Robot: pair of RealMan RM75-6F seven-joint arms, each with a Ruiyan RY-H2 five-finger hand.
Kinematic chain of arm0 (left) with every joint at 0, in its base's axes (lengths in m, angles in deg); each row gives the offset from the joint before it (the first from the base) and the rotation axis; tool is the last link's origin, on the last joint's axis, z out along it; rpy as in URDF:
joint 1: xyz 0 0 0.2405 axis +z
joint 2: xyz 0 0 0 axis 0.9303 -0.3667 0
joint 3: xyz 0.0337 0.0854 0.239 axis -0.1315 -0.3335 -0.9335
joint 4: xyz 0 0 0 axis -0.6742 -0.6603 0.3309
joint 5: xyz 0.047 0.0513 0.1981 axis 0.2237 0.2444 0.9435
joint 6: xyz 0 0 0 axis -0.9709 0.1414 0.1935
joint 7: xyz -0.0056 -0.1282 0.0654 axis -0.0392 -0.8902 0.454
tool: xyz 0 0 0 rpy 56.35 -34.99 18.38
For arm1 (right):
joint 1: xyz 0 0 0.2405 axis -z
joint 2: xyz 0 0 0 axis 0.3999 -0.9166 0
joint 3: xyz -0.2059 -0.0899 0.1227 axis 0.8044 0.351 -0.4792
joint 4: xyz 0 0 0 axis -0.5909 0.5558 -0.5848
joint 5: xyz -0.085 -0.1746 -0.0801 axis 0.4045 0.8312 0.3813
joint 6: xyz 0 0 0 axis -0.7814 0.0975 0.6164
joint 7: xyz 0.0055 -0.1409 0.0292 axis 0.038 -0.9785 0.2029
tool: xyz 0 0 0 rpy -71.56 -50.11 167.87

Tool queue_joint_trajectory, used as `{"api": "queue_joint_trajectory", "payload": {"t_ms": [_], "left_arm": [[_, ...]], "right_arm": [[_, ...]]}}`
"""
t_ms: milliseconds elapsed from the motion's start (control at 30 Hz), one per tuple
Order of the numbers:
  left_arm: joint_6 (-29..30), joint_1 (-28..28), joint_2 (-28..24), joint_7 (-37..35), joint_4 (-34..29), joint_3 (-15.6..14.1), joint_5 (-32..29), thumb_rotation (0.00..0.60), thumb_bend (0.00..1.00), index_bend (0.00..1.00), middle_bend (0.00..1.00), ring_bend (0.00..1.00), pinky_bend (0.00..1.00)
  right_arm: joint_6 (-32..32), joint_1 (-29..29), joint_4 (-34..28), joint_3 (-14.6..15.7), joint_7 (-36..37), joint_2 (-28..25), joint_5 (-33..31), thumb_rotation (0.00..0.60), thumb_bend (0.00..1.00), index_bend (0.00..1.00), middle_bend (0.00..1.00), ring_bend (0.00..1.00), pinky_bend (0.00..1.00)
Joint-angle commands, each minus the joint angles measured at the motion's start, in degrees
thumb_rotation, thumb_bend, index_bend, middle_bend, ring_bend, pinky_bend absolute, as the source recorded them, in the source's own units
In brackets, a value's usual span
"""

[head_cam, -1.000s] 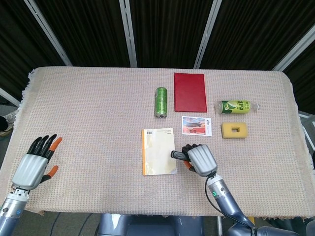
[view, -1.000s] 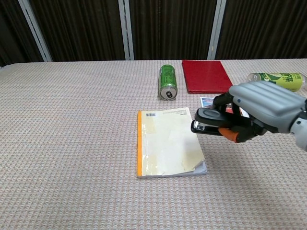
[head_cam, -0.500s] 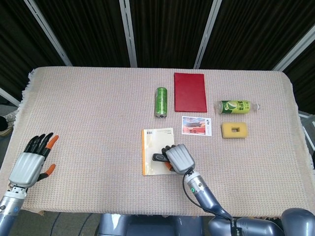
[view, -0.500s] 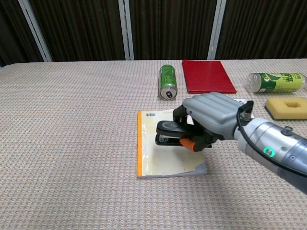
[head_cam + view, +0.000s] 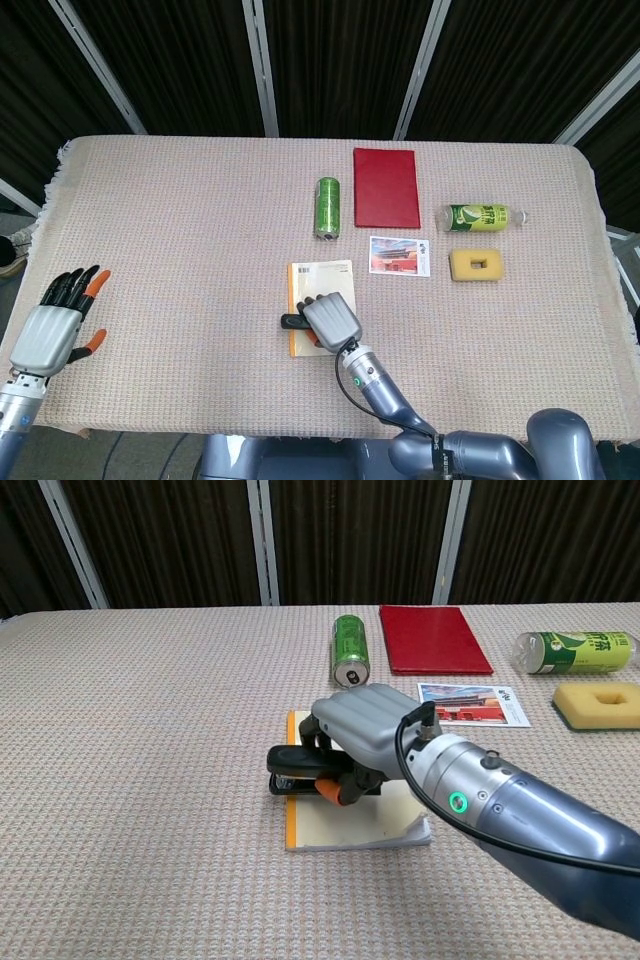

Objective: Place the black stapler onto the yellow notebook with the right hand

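Fingers: your right hand (image 5: 362,730) has its fingers (image 5: 345,792) curled around the black stapler (image 5: 296,768) and holds it by the rear half; the nose sticks out to the left of the hand.
Left hand: your left hand (image 5: 55,325) is near the left edge of the worktop (image 5: 180,230), fingers apart, holding nothing.
Stapler position: it is over the left part of the yellow notebook (image 5: 355,815), and its nose reaches past the orange spine edge. I cannot tell if it already touches the cover or is a little above it.
How it handles: I judge the stapler stiff and rather heavy for its size, with a smooth shell that may slip. The top arm is hinged, so hold both halves together, around the body, as you do now.
Notebook: it is thin and soft, with a corner curled up near you; it may slide on the cloth if you push sideways.
Advice: bring the stapler more to the middle of the cover before you let go.
Around: green can (image 5: 327,206), red book (image 5: 386,186), postcard (image 5: 399,254), bottle (image 5: 482,216), yellow sponge (image 5: 475,264), all well apart from the hand.
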Motion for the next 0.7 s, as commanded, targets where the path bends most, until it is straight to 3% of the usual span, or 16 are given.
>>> {"api": "queue_joint_trajectory", "payload": {"t_ms": [33,700], "left_arm": [[-0.24,-0.11,-0.04,-0.04,0.17,-0.12,-0.04,0.6,0.32,0.0,0.0,0.0,0.08],[0.21,-0.06,0.19,1.08,-0.31,-0.59,0.38,0.6,0.32,0.0,0.0,0.0,0.08]], "right_arm": [[-0.19,-0.63,1.39,0.27,-0.23,0.85,-0.75,0.6,0.53,0.68,0.5,0.55,0.69],[1.95,-0.32,-0.09,1.48,1.19,-2.6,-1.74,0.6,0.53,0.67,0.5,0.55,0.69]]}}
